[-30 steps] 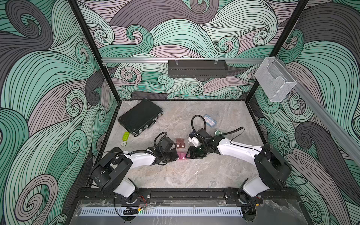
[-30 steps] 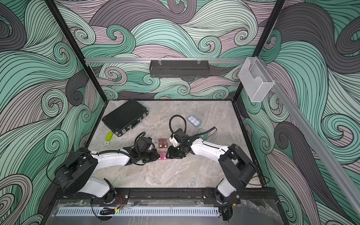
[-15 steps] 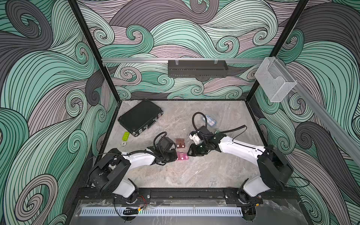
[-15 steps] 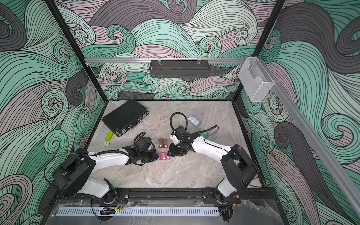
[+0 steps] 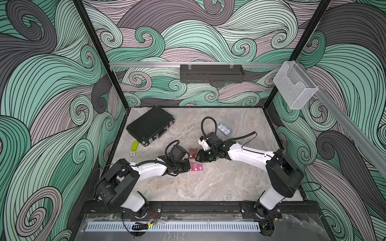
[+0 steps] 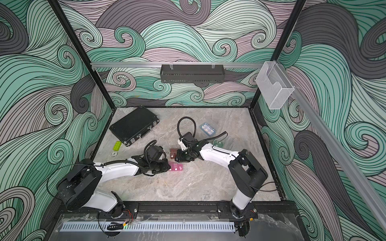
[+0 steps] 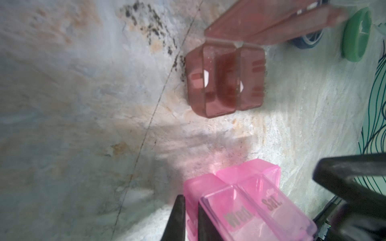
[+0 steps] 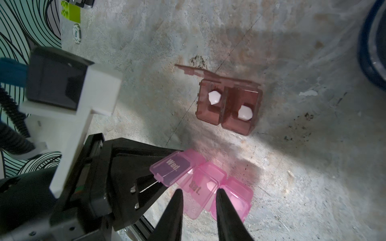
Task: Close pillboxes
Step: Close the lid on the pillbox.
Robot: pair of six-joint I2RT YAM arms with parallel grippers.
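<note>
The pink pillbox (image 5: 196, 167) (image 6: 176, 167) lies mid-table with its "Wed" and "Sat" lids (image 8: 170, 169) raised. My left gripper (image 7: 191, 221) (image 5: 187, 167) is shut on its end wall. Over it, my right gripper (image 8: 198, 200) (image 5: 196, 160) stands narrowly open, its fingers clear of the raised lids. Just behind is the brown pillbox (image 8: 227, 108) (image 7: 225, 79) (image 5: 192, 152), lids open, with a white pill in each cell. The light-blue pillbox (image 5: 224, 129) lies further back. The green round one (image 6: 218, 143) (image 7: 355, 35) and the dark-blue round one (image 8: 373, 52) sit beside my right arm.
A black latched case (image 5: 150, 128) lies at the back left. In front of it are a green toy brick (image 5: 134, 145) and a small round token (image 5: 132, 154). A clear holder (image 5: 294, 85) hangs on the right wall and a black tray (image 5: 211, 73) on the back wall.
My right gripper has come a little towards the brown pillbox and its jaws have narrowed. The left gripper has kept its hold and has not moved.
</note>
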